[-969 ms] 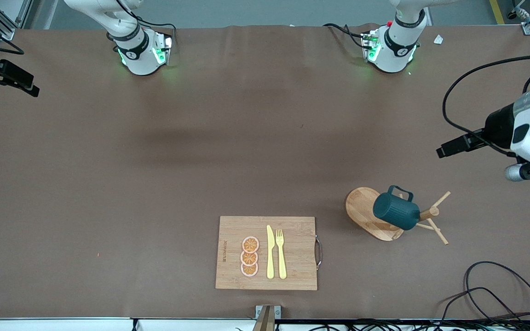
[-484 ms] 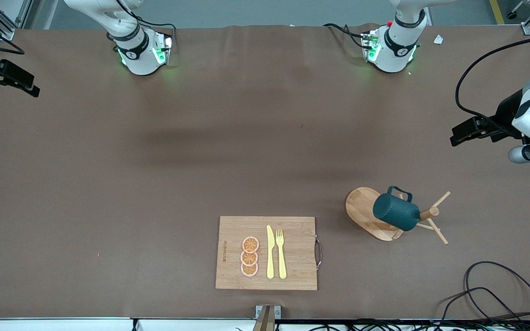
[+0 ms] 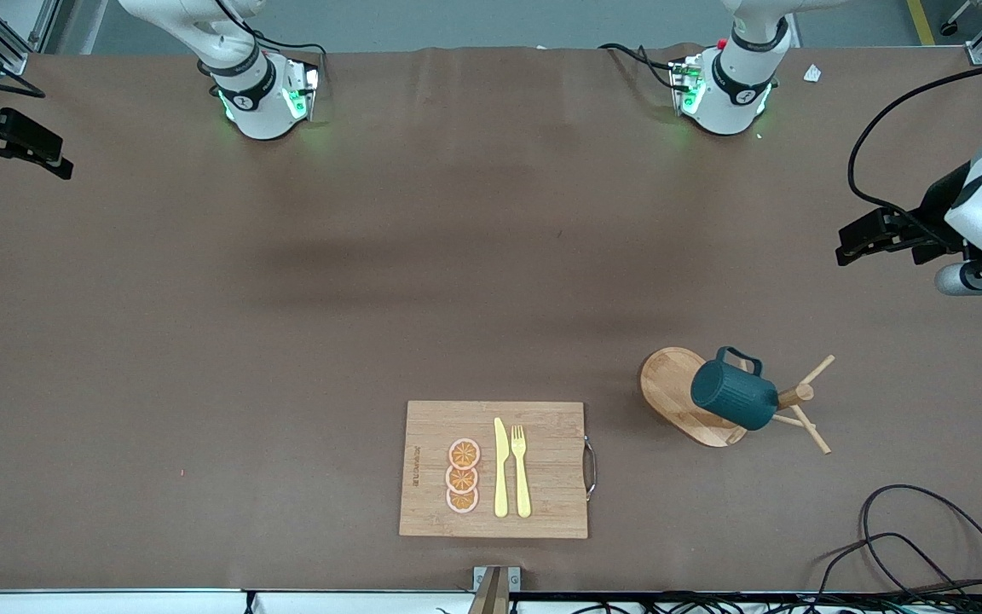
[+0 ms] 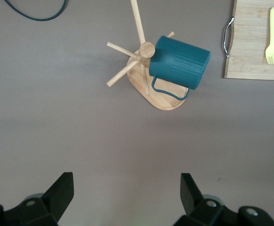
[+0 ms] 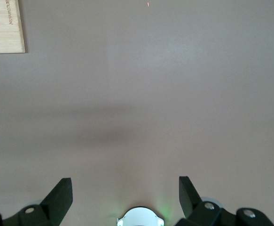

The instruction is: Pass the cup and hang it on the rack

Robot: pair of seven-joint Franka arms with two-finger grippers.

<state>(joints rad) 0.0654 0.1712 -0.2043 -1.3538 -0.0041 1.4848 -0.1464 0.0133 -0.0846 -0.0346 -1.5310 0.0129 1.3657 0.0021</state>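
Two grippers are both up in the air and empty, which fits the way the cup [image 3: 734, 394] now sits: it hangs by its loop handle on a peg of the rack [image 3: 680, 394], tipped over with its ribbed side showing, so the hanging looks already done. The rack stands toward the left arm's end of the table, beside a cutting board [image 3: 493, 469] that carries a yellow knife [image 3: 500, 467], a yellow fork [image 3: 521, 471] and orange slices [image 3: 462, 476]. The left gripper [image 4: 127, 197] has its fingers spread wide with nothing between them, high over bare table at the left arm's end; in the left wrist view the cup and rack lie well apart from it, clear of its fingers [image 4: 61, 190]. The right gripper [image 5: 126, 197] is likewise spread wide and empty, over bare table at the right arm's end, with only a corner of the cutting board in its view; that arm seems to wait. Judging from this, little or nothing of the task is left.
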